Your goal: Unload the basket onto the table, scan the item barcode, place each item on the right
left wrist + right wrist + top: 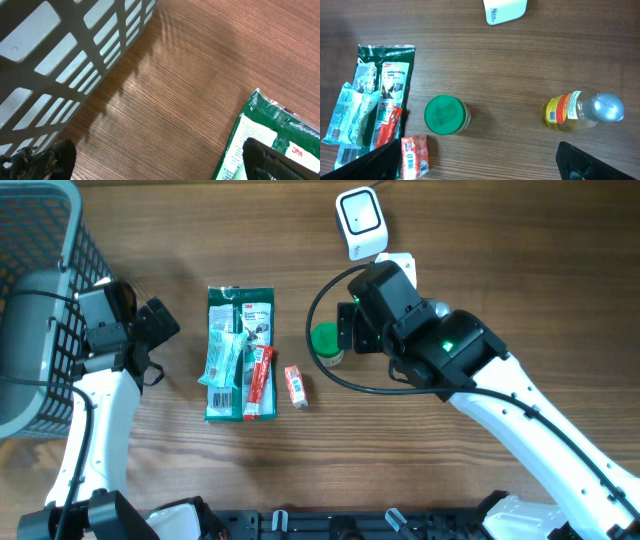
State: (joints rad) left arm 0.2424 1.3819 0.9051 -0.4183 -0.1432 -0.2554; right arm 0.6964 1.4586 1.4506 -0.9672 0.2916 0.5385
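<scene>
The white barcode scanner [360, 222] stands at the back of the table; its near end shows in the right wrist view [505, 10]. The items lie in a row: a green package [240, 352] with a teal packet [222, 358] and a red stick [259, 380] on it, a small red box [296, 386], and a green-lidded jar [325, 343]. A bottle of yellow liquid [580, 111] stands upright to the right of the jar [446, 115]. My right gripper [480, 167] hangs open above the jar and bottle, holding nothing. My left gripper [160, 165] is open beside the package [270, 135].
A grey mesh basket [40, 300] fills the left edge of the table, close behind my left gripper [165, 330]; its wall [50, 60] shows in the left wrist view. The red box [415, 155] lies barcode up near my right gripper's left finger.
</scene>
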